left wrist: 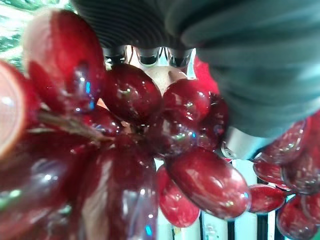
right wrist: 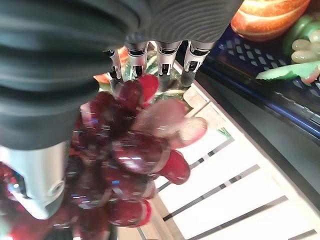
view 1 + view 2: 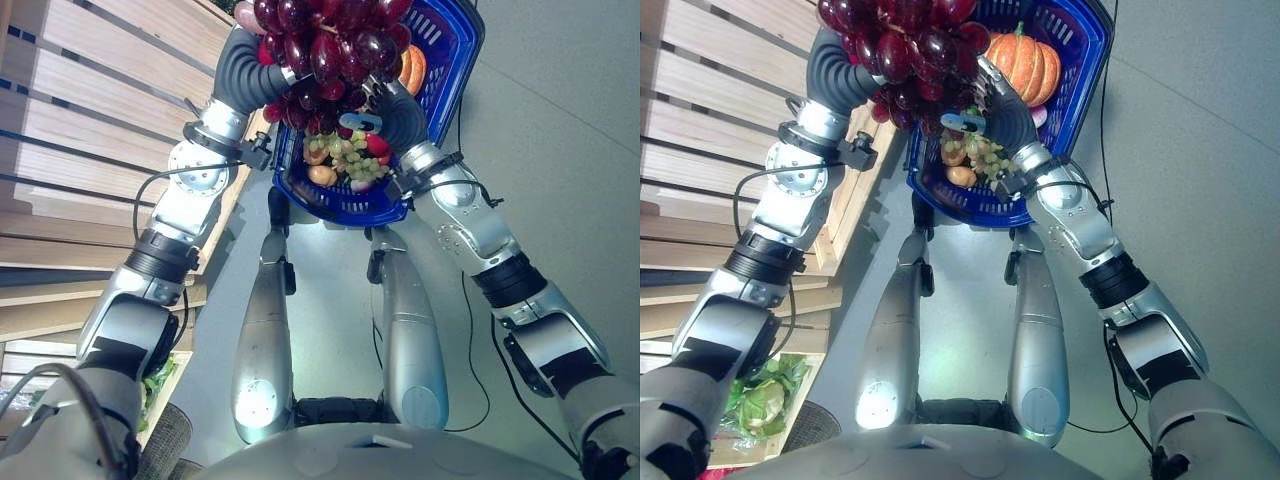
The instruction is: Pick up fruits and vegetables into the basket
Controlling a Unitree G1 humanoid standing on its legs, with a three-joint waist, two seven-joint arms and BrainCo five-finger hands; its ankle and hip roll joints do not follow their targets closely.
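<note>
Nearest lies open grey floor (image 3: 560,150) to the right, with slatted wooden shelving (image 3: 90,120) close on the left. Farther up, both arms meet at a bunch of red grapes (image 3: 902,45) raised over the blue basket (image 3: 1080,60). The left hand (image 3: 245,70) and right hand (image 3: 1005,110) press against the bunch; how far their fingers close, I cannot tell. The basket holds a pumpkin (image 3: 1025,62) and green grapes (image 3: 985,155).

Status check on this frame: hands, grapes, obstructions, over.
Left robot hand and right robot hand both at red grapes, grip unreadable. Bunch raised over blue basket, not in. Pumpkin, green grapes already inside.
</note>
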